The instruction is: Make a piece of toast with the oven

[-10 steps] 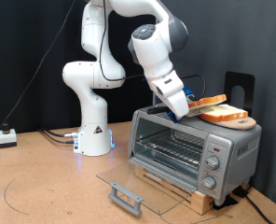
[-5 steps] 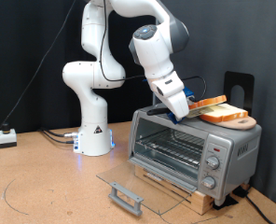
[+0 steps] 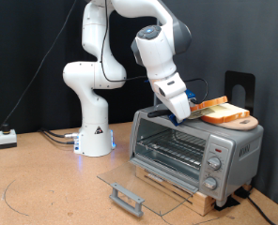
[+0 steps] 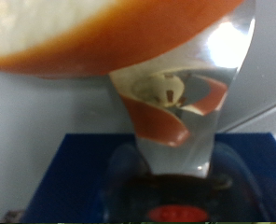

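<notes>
The robot arm (image 3: 130, 47) leans over the toaster oven (image 3: 191, 145) at the right of the exterior view, its tool (image 3: 184, 112) lowered onto the oven's roof at the edge of two bread slices stacked on a small board (image 3: 244, 124). The upper slice (image 3: 211, 101) sits tilted, its near crust resting on the blade of the spatula in the gripper. The wrist view shows a pale slice with brown crust (image 4: 101, 28) filling the upper frame, with the shiny spatula blade below it; the blade appears slid under that slice's edge, though the contact itself is blurred.

The oven's glass door (image 3: 130, 187) already lies open flat on the table (image 3: 45, 183) at lower centre, handle (image 3: 126, 197) forward, the wire rack (image 3: 172, 145) bare inside. The step in hand looks like picking up the bread. Carrying it calls for a firm grip on the spatula, and for clearing the lower slice (image 3: 228, 115) without dragging it off the board.
</notes>
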`<state>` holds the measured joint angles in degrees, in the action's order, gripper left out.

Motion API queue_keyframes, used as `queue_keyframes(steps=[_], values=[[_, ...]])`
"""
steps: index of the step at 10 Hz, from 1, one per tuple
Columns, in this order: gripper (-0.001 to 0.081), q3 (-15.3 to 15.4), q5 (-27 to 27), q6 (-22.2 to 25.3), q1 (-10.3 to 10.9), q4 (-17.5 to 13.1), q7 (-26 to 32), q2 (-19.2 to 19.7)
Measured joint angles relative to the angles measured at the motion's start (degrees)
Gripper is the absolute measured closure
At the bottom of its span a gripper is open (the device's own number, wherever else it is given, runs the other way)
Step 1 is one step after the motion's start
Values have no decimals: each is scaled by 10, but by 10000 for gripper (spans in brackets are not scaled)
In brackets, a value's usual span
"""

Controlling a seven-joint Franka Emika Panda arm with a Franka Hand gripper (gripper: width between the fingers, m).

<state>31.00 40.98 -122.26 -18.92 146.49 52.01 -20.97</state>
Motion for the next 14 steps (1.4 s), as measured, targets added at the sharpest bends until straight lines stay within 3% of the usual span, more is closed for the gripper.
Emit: queue_keyframes(steps=[8,14], values=[[410,-4,10,9,0,0,8,-3],[410,11,50,-87,-1,-15,-49,24]])
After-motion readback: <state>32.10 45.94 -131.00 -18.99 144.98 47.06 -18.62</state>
